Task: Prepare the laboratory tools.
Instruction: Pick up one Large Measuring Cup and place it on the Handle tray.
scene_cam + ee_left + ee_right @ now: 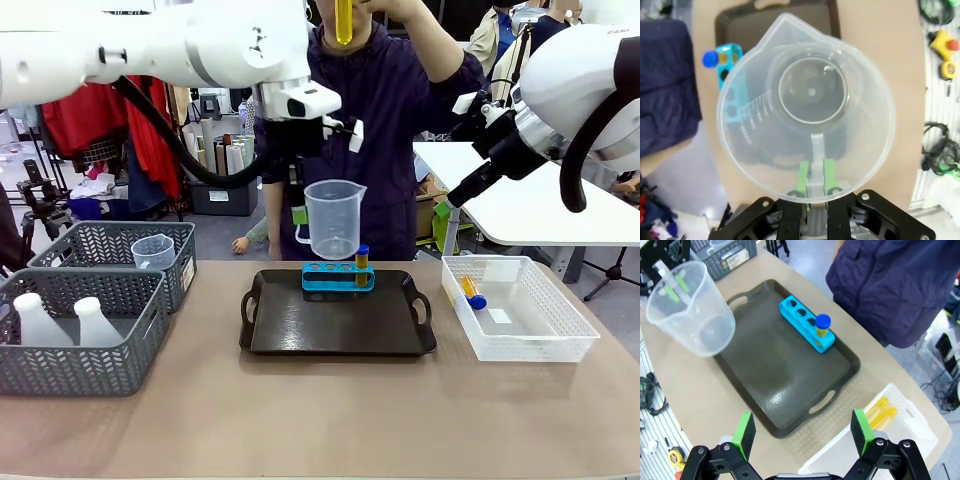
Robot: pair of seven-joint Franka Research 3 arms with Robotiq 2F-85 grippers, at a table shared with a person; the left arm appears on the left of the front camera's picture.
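- Two clear plastic measuring beakers with handles were counted. The raised beaker point(335, 218) was upright over the far side of the flat black tray with handles point(330, 325). The second beaker point(152, 250) sat in the farther grey mesh basket point(110, 240).
- Writing: the raised beaker carried a printed graduated scale on its wall, seen in the left wrist view, with figures too small to read. A white label on the farther grey mesh basket was also illegible.
- The left gripper point(815, 180) was clamped on the raised beaker's handle, with a green pad on each side of it.
- The right gripper point(802, 432) had its fingers wide apart with nothing between them, high above the right side of the table.
- One blue plastic tube rack point(338, 276) lay at the tray's far edge. One slim yellow-filled tube with a blue cap point(362, 262) stood in its right end hole, and three holes were open.
- Tubes counted four in all: the rack tube, a lifted tube point(344, 22) in the person's hand point(395, 8), and two lying tubes point(879, 410) in the white lattice basket point(540, 335) to the right of the tray.
- Two whitish translucent conical flasks point(38, 320) stood side by side in the nearer grey mesh basket point(80, 375).
- In the front view the raised beaker appeared just above the rack.
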